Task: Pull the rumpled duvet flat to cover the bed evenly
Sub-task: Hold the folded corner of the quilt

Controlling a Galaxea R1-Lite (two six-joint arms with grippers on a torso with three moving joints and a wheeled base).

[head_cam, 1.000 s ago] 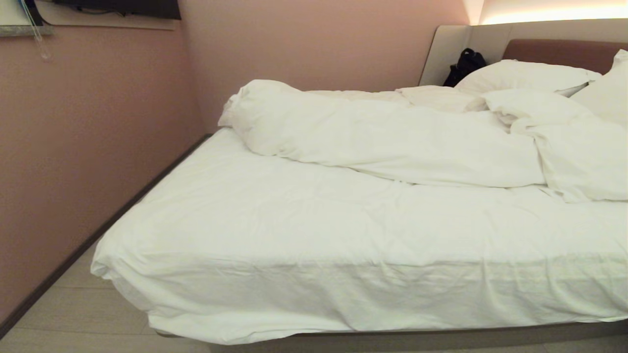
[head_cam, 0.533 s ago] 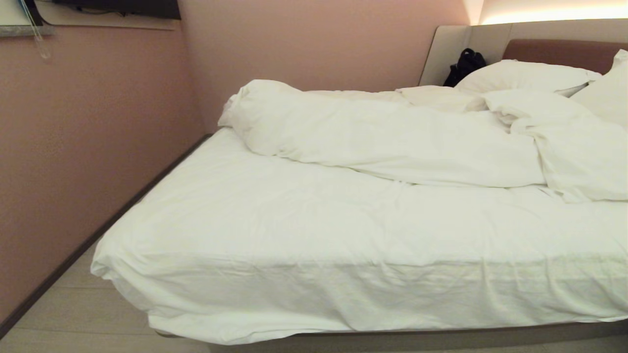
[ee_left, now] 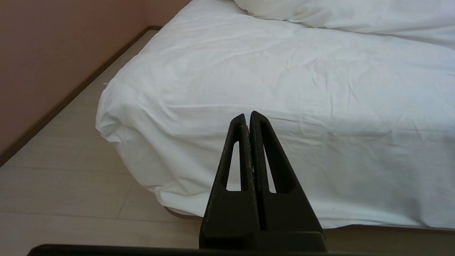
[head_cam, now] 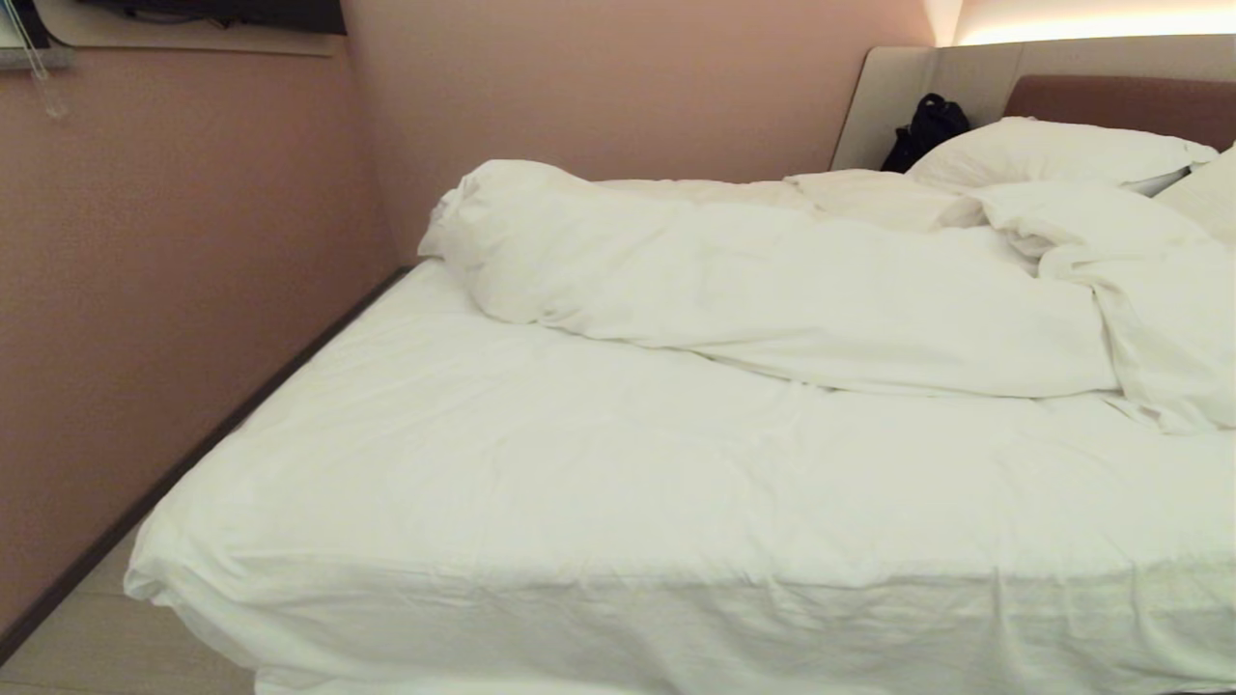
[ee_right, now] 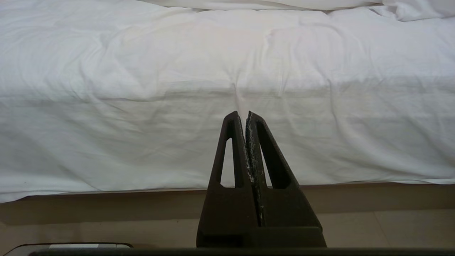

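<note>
The puffy white duvet lies bunched in a long rumpled roll across the far half of the bed, leaving the near half of the white sheet bare. Its near edge also shows in the left wrist view as the duvet. Neither arm appears in the head view. My left gripper is shut and empty, held low in front of the bed's near left corner. My right gripper is shut and empty too, facing the mattress's near side, apart from it.
White pillows rest against the brown headboard, with a black bag beside them. A pink wall runs close along the bed's left side. Pale floor lies in front, and the bed's base shows under the sheet.
The whole head view has shifted: the bed now looks larger and sits lower in the frame, so the camera has moved closer. Nothing on the bed has moved.
</note>
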